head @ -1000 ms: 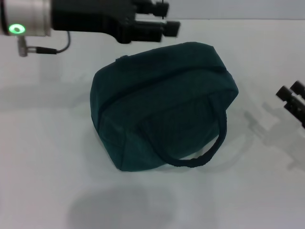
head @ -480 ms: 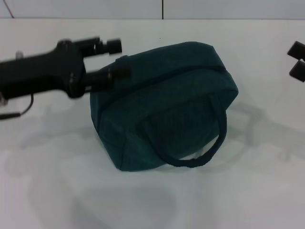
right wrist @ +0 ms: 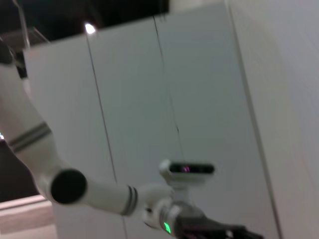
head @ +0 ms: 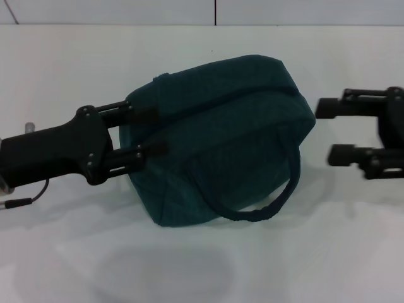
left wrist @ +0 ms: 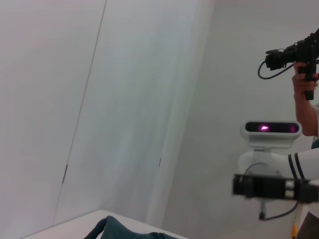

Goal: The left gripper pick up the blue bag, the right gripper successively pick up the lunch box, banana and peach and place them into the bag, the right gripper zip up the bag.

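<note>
From the head view, you see the blue bag [head: 218, 139] lying on its side in the middle of the white worktop [head: 202, 265], zipped shut, one loop handle [head: 278, 196] drooping toward you onto the surface. The left end effector [head: 146, 130] reaches in from the left with its two fingers released and spread, one at the bag's upper edge and one lower against its end face; both are over the bag's end, and you cannot tell whether they press the fabric. The right end effector [head: 334, 131] hovers off the bag's right end, fingers also spread, tips pointing at the bag but apart from it.

The left wrist view gives you what the head view does not: only a sliver of the bag [left wrist: 127, 230] at the worktop's edge, then the right arm's dark end effector [left wrist: 269, 186] farther off, that arm's white wrist camera with a lit sensor strip behind it, and a person's arm holding a camera [left wrist: 294, 52] at the far edge.

The right wrist view shows no bag; you see a white arm [right wrist: 94, 191] with a green light, its wrist camera [right wrist: 189, 172], and wall panels [right wrist: 199, 89] beyond.
</note>
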Tool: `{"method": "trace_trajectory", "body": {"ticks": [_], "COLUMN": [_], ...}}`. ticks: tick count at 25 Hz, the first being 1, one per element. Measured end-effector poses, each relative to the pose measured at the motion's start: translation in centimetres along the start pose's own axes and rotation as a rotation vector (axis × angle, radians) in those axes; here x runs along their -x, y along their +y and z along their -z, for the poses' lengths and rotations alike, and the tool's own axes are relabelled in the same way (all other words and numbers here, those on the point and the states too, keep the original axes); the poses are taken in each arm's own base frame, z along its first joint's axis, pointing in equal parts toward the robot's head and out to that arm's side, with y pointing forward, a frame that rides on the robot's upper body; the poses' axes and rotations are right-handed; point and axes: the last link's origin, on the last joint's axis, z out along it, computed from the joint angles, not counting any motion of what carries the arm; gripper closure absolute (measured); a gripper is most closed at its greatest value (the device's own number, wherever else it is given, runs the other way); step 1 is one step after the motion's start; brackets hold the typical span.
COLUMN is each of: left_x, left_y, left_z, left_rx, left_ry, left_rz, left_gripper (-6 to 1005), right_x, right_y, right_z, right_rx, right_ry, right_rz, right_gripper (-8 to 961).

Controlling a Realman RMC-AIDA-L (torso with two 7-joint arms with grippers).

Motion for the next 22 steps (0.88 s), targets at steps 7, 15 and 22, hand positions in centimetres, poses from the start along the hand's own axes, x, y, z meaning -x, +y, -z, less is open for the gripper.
{"method": "trace_trajectory", "body": {"ticks": [7, 15, 22], "left_x": [0.2, 0.4, 0.4], "left_y": [0.3, 0.6, 0.5], "left_z": [1.3, 2.6, 2.3], "left_rx": [-0.013, -0.034, -0.027], "left_ry": [-0.006, -0.013, -0.015], "left_rz": [0.005, 0.010, 0.007], "left_gripper": [360, 360, 360], "right_x": [-1.9, -1.7, -1.7], "right_y": [-0.8, -0.8, -0.9], "right_z": [-2.4, -2.8, -2.8], "right_rx": [-0.054, -0.046, -0.049], "right_ry": [0.059, 0.062, 0.061], "right_rz": [0.014, 0.027, 0.027], "right_gripper": [287, 287, 287]}}
